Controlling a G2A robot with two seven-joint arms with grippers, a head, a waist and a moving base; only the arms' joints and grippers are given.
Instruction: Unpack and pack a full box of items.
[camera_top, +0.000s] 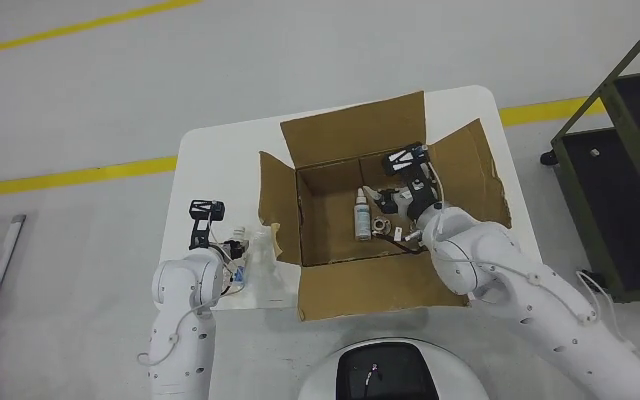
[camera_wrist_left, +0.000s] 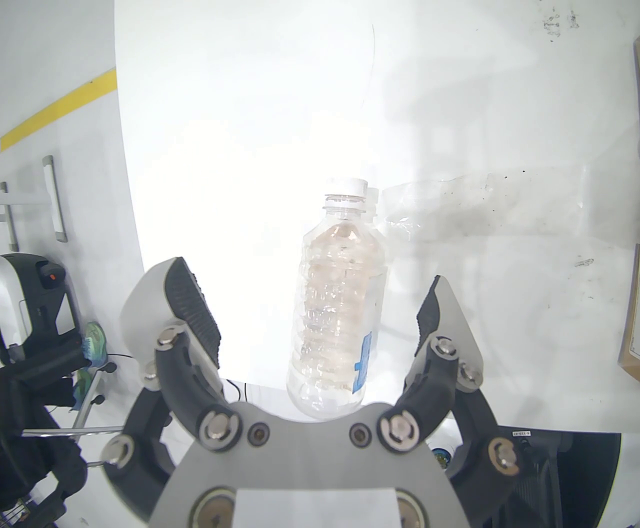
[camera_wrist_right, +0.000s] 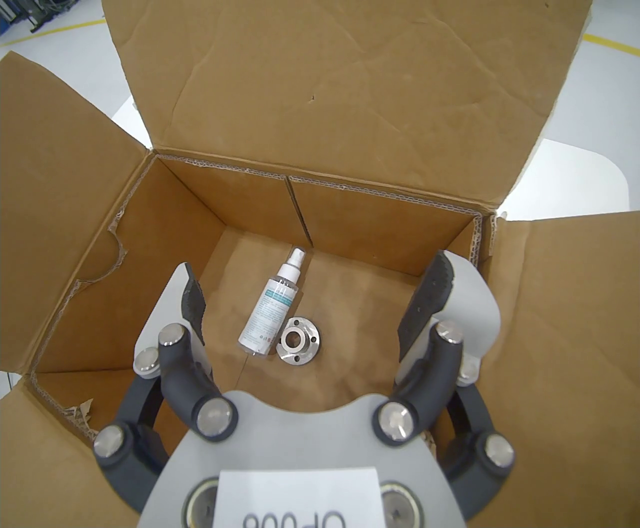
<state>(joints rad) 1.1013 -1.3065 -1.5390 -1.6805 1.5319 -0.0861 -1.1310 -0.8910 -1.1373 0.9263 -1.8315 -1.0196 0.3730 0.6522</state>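
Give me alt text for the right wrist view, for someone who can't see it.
The open right gripper hangs over an open cardboard box, above a small spray bottle lying on its floor beside a round metal flange.

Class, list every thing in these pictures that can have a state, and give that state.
Box: open, flaps folded out.
Spray bottle: lying on its side on the box floor.
Metal ring: lying flat beside the spray bottle's base.
Water bottle: capped, not gripped.
Left gripper: open, either side of the water bottle.
Right gripper: open, empty, above the box.
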